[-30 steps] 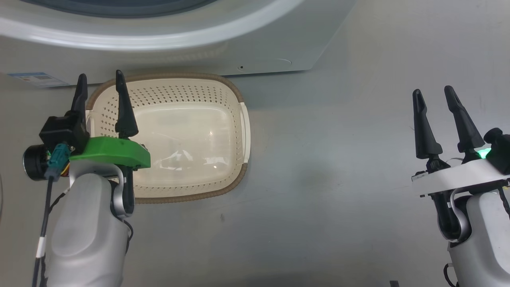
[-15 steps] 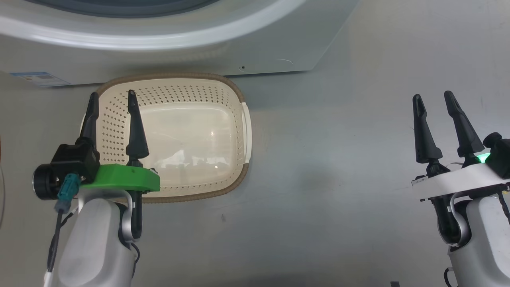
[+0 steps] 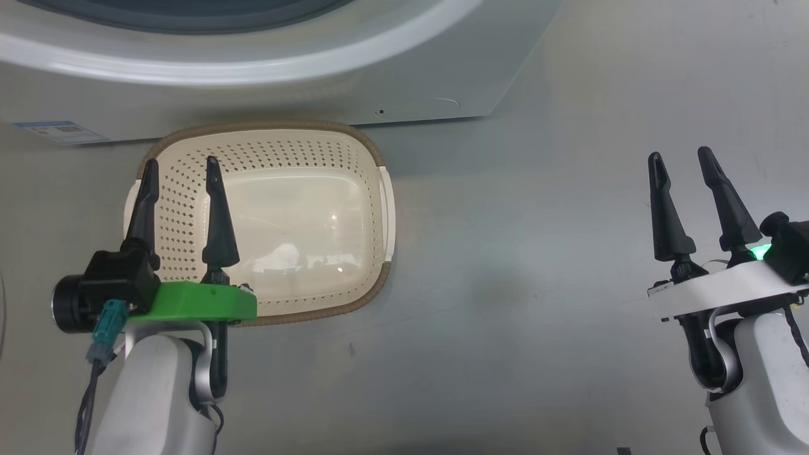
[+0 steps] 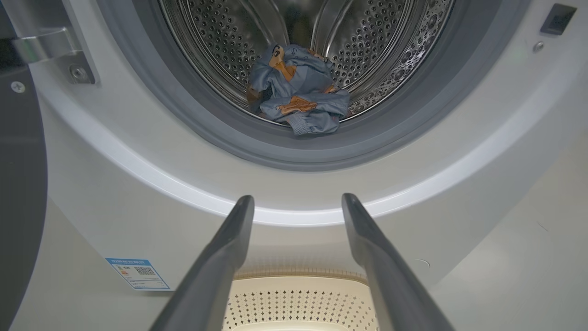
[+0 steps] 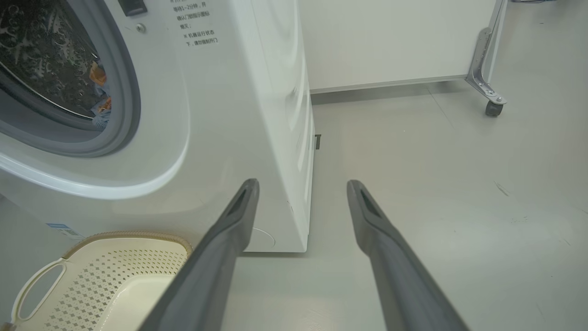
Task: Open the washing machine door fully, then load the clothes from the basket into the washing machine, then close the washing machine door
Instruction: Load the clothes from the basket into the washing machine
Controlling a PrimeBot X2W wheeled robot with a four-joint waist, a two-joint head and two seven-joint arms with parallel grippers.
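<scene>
Grey floor (image 3: 505, 284), basket (image 3: 284, 155) sitting empty by the washing machine (image 4: 151, 174), left end effector (image 3: 181, 161) & right end effector (image 3: 679, 153) hanging wide w/ nothing held, clothes (image 4: 298, 99) lying close to the gasket (image 4: 216, 124), prob. risking a pinch when the washing machine door (image 4: 20, 184) swings shut.

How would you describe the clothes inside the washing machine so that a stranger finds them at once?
Start at the big white front-loading washing machine and look through its grey rubber gasket into the perforated steel drum. Low at the drum's front lies a crumpled light-blue fabric bundle printed with orange-brown cartoon figures. Everything around it is hard, shiny metal.
</scene>
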